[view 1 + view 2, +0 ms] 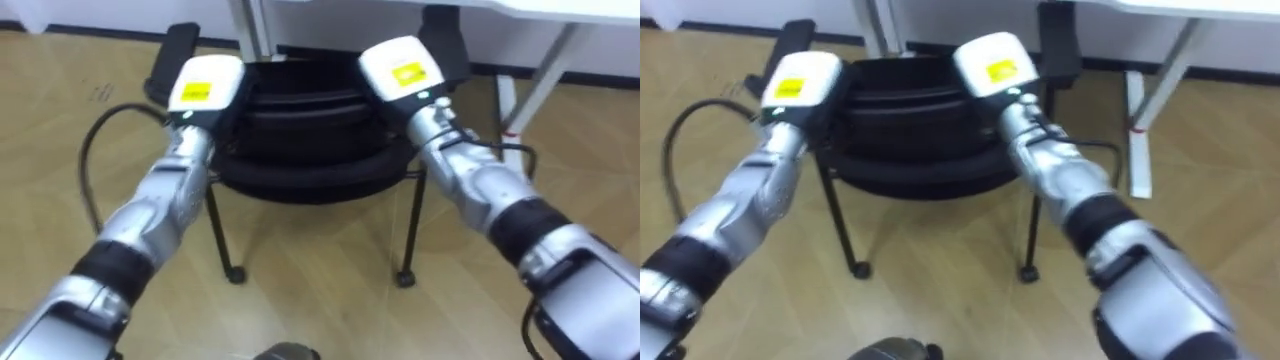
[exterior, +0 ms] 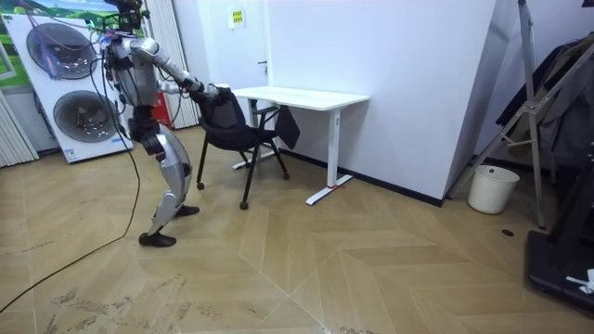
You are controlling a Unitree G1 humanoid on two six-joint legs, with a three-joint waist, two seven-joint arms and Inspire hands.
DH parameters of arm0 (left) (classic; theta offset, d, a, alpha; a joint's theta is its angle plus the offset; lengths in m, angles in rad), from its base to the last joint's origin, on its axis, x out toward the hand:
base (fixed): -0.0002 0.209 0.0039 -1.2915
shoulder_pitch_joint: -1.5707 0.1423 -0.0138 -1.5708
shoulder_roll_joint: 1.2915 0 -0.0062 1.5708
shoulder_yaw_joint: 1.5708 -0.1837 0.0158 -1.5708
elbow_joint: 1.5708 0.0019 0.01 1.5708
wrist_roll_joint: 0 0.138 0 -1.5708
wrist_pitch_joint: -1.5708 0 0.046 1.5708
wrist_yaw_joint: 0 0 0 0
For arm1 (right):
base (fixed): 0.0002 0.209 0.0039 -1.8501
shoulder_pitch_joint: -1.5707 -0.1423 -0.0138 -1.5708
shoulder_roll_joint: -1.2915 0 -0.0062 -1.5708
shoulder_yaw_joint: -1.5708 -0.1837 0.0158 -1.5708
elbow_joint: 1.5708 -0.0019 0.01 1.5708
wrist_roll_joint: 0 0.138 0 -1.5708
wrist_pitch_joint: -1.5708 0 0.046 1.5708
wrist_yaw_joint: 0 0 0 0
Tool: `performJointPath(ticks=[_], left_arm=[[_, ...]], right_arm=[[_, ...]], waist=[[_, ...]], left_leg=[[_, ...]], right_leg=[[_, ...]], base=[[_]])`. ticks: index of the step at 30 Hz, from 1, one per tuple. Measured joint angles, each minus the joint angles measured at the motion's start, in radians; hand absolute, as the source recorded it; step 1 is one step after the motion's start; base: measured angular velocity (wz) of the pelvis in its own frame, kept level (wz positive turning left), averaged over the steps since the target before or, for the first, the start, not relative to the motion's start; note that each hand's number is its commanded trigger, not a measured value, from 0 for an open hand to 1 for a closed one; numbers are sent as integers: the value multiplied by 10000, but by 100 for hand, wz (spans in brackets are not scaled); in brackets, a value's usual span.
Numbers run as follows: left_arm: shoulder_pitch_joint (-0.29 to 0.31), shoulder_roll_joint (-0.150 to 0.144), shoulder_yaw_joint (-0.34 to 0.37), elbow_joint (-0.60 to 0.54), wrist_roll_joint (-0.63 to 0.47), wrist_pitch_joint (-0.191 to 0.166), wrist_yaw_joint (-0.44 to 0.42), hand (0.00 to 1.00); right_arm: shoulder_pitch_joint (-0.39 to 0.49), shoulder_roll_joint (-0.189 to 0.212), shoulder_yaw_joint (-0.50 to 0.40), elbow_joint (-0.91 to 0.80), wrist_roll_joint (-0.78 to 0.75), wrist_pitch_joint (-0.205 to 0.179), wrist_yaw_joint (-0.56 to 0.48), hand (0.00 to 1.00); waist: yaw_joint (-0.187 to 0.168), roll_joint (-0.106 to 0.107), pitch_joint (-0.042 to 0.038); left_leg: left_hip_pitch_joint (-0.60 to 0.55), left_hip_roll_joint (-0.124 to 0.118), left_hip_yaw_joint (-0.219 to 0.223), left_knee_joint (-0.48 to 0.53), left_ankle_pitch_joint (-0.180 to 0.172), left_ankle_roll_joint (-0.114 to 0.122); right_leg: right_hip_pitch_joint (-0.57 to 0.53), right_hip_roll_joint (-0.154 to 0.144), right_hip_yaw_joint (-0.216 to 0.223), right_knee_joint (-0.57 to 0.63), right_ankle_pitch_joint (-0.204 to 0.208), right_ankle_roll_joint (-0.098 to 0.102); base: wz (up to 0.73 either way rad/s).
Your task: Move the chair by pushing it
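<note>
Standing at the upper middle of the eye views, the black chair [image 1: 300, 150] has its back towards the robot and its thin legs end in small caster wheels on the wooden floor [image 1: 320, 300]. The left hand [image 1: 205, 88] lies against the upper left of the chair back and the right hand [image 1: 402, 70] against its upper right. Their fingers are hidden beyond the backs of the hands, so I cannot tell whether they curl over the rim or press flat. Just beyond the chair is the white surface [image 2: 302, 96], with something dark [image 2: 286, 127] hanging under it. In the left part of the room view the robot leans forward with both arms stretched out and one foot behind.

The push looks to be under way or about to start. Pressing high on the back could tip the chair if a wheel catches on the floor. Uneven force from the two hands would probably swing it into one of the surface's legs. If the chair slides off suddenly, the leaning robot may lose its balance.
</note>
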Motion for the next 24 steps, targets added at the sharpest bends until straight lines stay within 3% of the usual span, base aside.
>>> performJointPath(ticks=[1,2,3,5,8,13,15,20,24], left_arm=[[8,4,-64,-32,157,35,6,100],[51,-60,-95,-105,261,81,26,100],[-15,-52,-143,-134,428,83,29,100],[-238,-49,-235,-132,591,159,31,100],[-439,-30,-303,-179,556,188,29,100],[-459,-147,-233,-168,561,217,26,100],[-487,-162,-158,-172,564,191,28,100],[-494,-250,-103,-183,538,149,24,100],[-619,-309,-218,-166,489,162,19,100]], right_arm=[[81,-62,51,103,180,-243,4,100],[144,-109,50,120,364,-272,-7,100],[173,-114,-25,169,500,-270,-8,100],[140,-140,-261,186,513,-289,-24,100],[7,-152,-321,178,526,-227,-91,100],[-9,-252,-311,172,496,-215,-176,100],[-27,-260,-312,165,444,-215,-191,100],[-89,-354,-312,153,430,-252,-191,100],[-66,-543,-329,149,461,-383,-188,100]], waist=[[11,-81,-16],[108,-74,-25],[188,-226,-39],[169,-471,-40],[166,-588,69],[185,-499,76],[283,-357,91],[228,-66,132],[146,-38,111]], left_leg=[[88,-247,483,-548,63,2],[321,-414,924,-1327,314,167],[468,-476,977,-1507,313,507],[573,-589,871,-1710,292,570],[586,-651,820,-1736,236,597],[582,-623,902,-1721,30,615],[609,-448,977,-1679,-36,610],[581,-304,1039,-1493,-79,671],[574,-334,1075,-1513,-111,758]], right_leg=[[180,-27,-161,223,2,9],[426,78,-326,219,1,12],[565,139,-479,223,-3,17],[561,187,-359,161,1,20],[531,229,-213,171,5,23],[146,302,623,650,128,0],[-96,441,1112,871,389,-81],[-194,758,1723,854,494,-110],[-202,783,1872,799,494,-108]], base=[[7],[6],[12],[27],[10],[-6],[-22],[-7],[2]])
